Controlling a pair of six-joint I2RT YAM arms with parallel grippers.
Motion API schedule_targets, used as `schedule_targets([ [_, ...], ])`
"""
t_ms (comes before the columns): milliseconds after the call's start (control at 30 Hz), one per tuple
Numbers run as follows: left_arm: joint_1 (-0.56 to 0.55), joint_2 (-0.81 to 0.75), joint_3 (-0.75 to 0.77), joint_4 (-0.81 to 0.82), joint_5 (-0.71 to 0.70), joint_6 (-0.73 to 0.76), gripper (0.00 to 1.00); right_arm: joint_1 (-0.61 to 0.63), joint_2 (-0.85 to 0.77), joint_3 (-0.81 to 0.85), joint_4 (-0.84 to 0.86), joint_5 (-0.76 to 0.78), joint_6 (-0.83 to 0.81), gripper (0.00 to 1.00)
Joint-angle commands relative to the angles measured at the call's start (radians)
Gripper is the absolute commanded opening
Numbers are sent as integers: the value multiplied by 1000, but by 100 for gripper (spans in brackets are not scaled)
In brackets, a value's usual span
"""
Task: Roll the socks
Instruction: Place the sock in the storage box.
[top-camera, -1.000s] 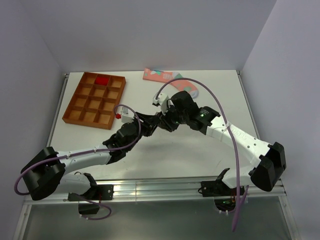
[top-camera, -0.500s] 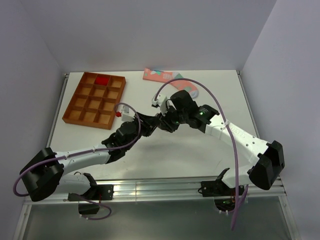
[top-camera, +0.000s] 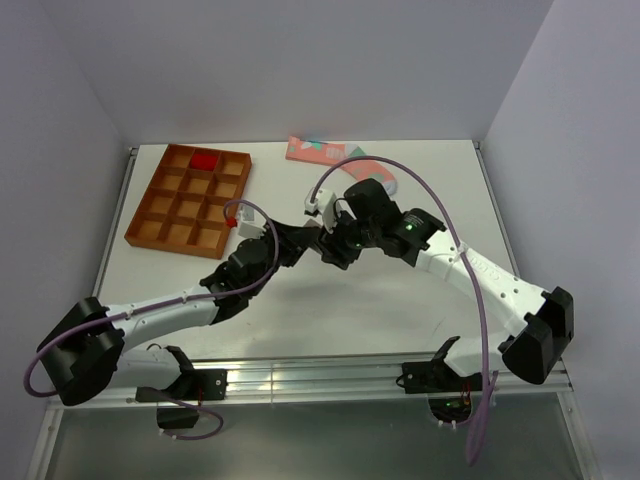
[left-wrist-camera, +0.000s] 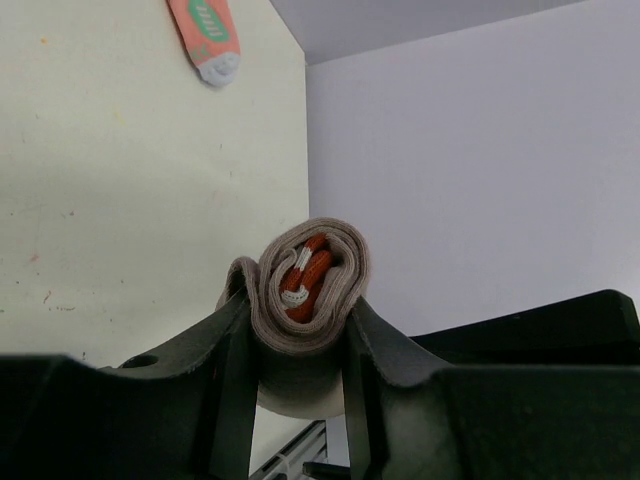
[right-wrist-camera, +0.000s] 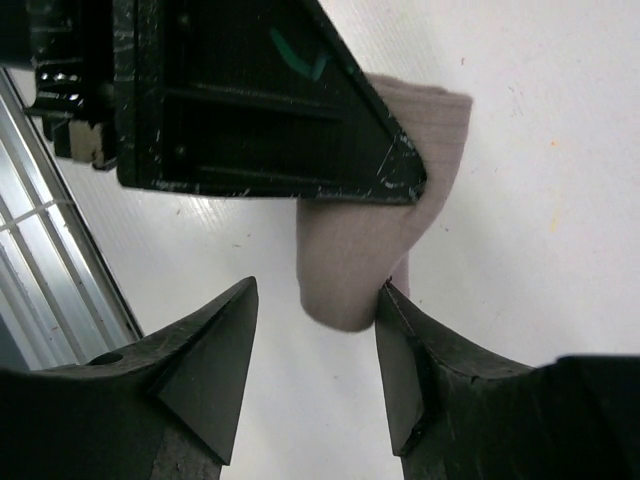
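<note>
Pale worktop (top-camera: 350, 300): grey-brown sock (left-wrist-camera: 310, 265) rolled and gripped

Left tool (left-wrist-camera: 298, 312) is clenched on the roll, striped cuff coiled inside. Right tool (right-wrist-camera: 318, 300) stands released, fingers apart around the roll's loose end. Far ahead of the left tool, the salmon-pink sock (left-wrist-camera: 205, 30) lies flat.

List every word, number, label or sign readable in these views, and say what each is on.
Words or numbers: none readable in any view.
Only sign: a green tick-like stroke on the black panel above the grey-brown sock, in the right wrist view.
</note>
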Motion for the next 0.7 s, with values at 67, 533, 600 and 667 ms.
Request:
schedule_targets([
  [67, 22, -49, 29, 25, -83, 52, 0, 0, -77, 1, -41, -36, -17, 59],
  [533, 379, -45, 173, -76, 169, 249, 0, -228, -146, 30, -93, -31, -85, 60],
  [600, 453, -3, 223, -64, 220, 273, 0, -273, -148, 25, -81, -22, -94, 61],
  [667, 562, 76, 287, -47, 314, 291, 0, -305, -137, 25, -75, -34, -109, 61],
])
